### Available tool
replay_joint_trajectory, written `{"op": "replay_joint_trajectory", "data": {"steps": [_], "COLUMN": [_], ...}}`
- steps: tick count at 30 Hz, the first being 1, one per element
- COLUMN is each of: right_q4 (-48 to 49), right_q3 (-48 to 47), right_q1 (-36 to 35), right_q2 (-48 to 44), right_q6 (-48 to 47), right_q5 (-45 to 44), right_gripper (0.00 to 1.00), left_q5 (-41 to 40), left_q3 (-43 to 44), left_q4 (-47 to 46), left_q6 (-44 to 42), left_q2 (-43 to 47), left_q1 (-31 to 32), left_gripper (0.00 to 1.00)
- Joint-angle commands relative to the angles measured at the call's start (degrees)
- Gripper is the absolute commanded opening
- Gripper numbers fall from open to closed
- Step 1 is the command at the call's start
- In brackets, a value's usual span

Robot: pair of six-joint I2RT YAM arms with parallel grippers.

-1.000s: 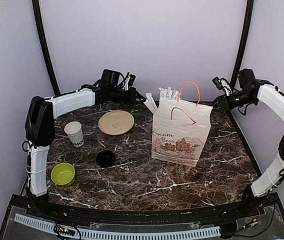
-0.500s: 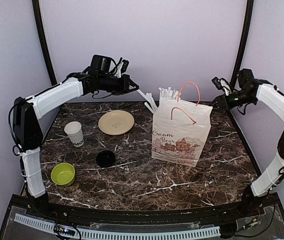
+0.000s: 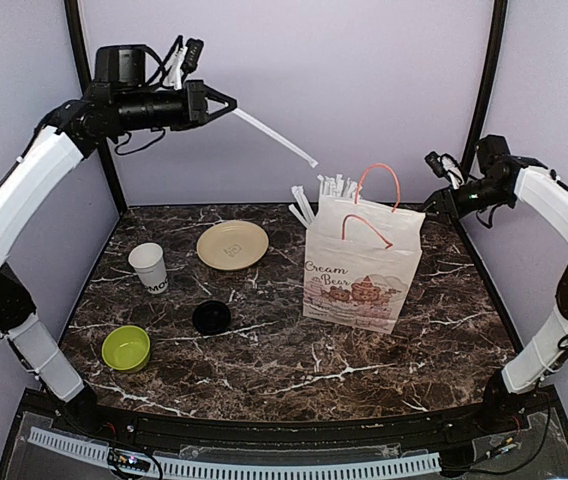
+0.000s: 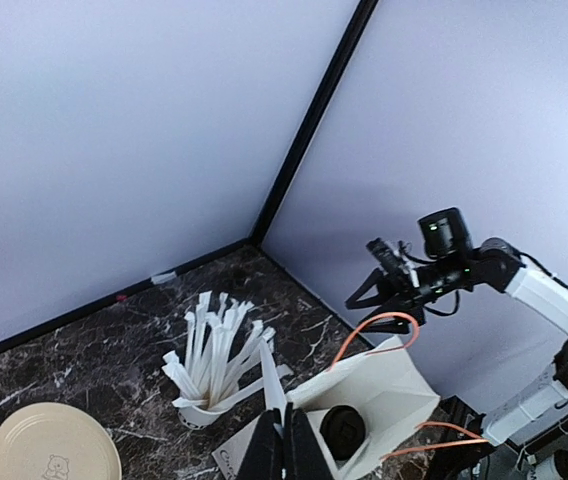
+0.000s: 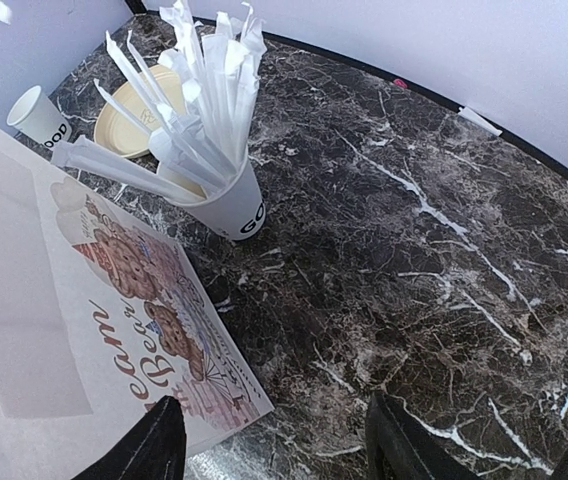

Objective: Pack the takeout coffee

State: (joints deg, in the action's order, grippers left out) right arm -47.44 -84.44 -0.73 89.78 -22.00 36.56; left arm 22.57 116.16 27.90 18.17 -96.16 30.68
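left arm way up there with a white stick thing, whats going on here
The left tool is shut on a wrapped straw, holding it high above the table. The paper bag stands open with a black-lidded coffee inside. The right tool hangs open beside the bag, gripping nothing. A lidless cup and a loose black lid sit to the left.

left pincer (image 3: 227, 104): high aloft, clamped on straw (image 3: 274, 135) | right pincer (image 5: 276, 446): parted, hovering
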Motion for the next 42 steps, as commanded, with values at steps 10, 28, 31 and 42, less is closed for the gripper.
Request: {"op": "replay_joint_trajectory", "data": {"steps": [10,28,31,42], "right_q4": [0.1,0.46,0.5,2.15], "right_q3": [-1.0,-0.66,-0.34,-2.69], "right_q1": [0.17,0.18,0.12,1.98], "right_q2": [-4.27,-6.95,-7.48,-11.11], "right_q6": [-0.19,-0.97,-1.42,1.98], "right_q5": [-1.36,-4.03,-5.08,-11.36], "right_gripper": [0.61,0.61,0.61,0.65], "left_q5": [15.45,16.96,15.86,-1.62], "left_q3": [-8.0,-10.09,-8.72,1.56], "left_q4": [-4.04,-22.24,-18.86,3.55], "left_q6": [5.69,16.59,14.68,-3.7], "left_q2": [9.04,-12.34,-12.54,-8.5], "left_q1": [3.2,12.83,12.86,11.0], "left_gripper": [0.0,0.15,0.34,0.69]}}
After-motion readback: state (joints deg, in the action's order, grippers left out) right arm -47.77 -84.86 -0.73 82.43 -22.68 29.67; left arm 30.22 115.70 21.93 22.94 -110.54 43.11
